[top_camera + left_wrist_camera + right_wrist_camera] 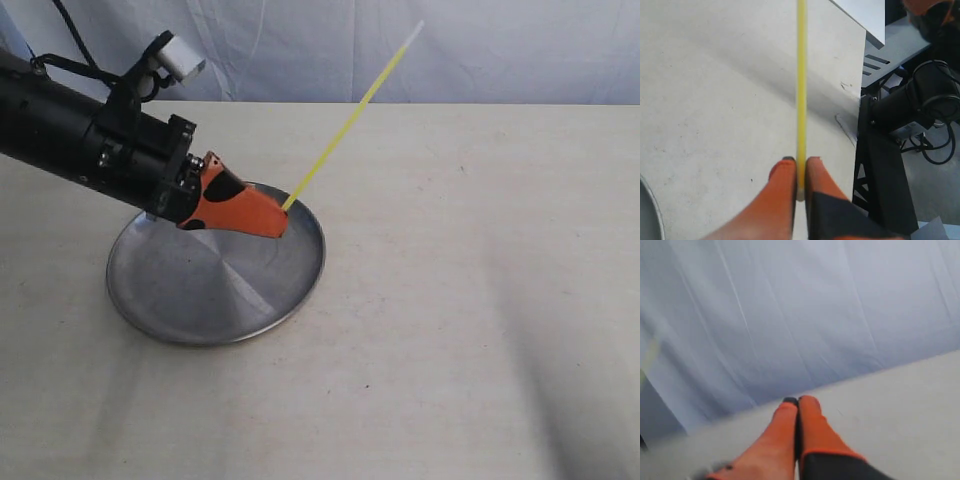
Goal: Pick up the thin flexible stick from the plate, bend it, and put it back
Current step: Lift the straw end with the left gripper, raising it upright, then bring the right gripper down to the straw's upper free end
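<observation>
In the exterior view the left arm's orange-and-black claw (283, 222) reaches in from the upper left of the frame. It is clenched on the lower end of the very thin neon yellow-green plastic stick (350, 120). The stick rises straight and slanted toward the upper middle, its whitish tip against the pale blue-grey wrinkled cloth backdrop (480, 50). The clamped end hangs over the right part of the round, shiny silver-grey metal plate (200, 335), which lies left of centre on the off-white table (450, 300). A small white box-shaped camera (180, 55) sits on the arm's wrist.

The left wrist view shows the claw (800, 165) pinching the stick (801, 75), a sliver of the plate's rim (650, 210), and beyond the table edge a black metal stand (885, 165) with looped black cables (935, 135).

The right claw (797, 402) is clenched with nothing between its orange fingers, facing the cloth (790, 315).
</observation>
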{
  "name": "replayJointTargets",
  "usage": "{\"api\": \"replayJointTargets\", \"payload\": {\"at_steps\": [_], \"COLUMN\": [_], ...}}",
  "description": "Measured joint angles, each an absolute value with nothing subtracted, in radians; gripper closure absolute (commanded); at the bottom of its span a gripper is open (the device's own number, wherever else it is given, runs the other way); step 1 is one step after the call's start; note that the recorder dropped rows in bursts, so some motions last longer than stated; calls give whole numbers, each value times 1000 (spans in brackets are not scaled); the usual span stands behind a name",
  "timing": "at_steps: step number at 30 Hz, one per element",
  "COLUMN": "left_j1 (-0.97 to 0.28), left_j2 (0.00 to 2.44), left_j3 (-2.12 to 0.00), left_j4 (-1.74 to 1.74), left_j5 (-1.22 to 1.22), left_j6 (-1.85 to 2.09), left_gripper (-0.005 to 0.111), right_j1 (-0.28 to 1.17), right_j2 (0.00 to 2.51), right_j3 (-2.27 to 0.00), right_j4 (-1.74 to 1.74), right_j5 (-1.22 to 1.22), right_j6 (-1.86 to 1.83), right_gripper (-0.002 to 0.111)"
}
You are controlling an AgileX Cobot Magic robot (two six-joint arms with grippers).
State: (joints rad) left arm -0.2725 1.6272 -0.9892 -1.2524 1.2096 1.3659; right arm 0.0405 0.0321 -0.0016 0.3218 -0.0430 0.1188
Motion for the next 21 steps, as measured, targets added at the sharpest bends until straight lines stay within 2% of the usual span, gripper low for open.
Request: {"api": "replayJointTargets", "payload": {"at_steps": [3, 6, 14, 21], "left_j1": [-272, -272, -272, -272], "left_j2": [1627, 1627, 1627, 1627], "left_j3": [-989, -987, -981, -979], "left_j4": [-1255, -1255, -1233, -1227], "left_j5": [1210, 1210, 1195, 1186], "left_j6": [1368, 1368, 1368, 1368], "left_gripper": [107, 107, 107, 107], "right_j1": [40, 40, 40, 40], "right_j2": [32, 30, 30, 49], "right_j3": [-2, -2, -2, -22], "right_j4": [551, 695, 764, 627], "right_j5": [-251, -334, -342, -294], "right_j6": [283, 485, 697, 813], "right_gripper": [109, 109, 109, 109]}}
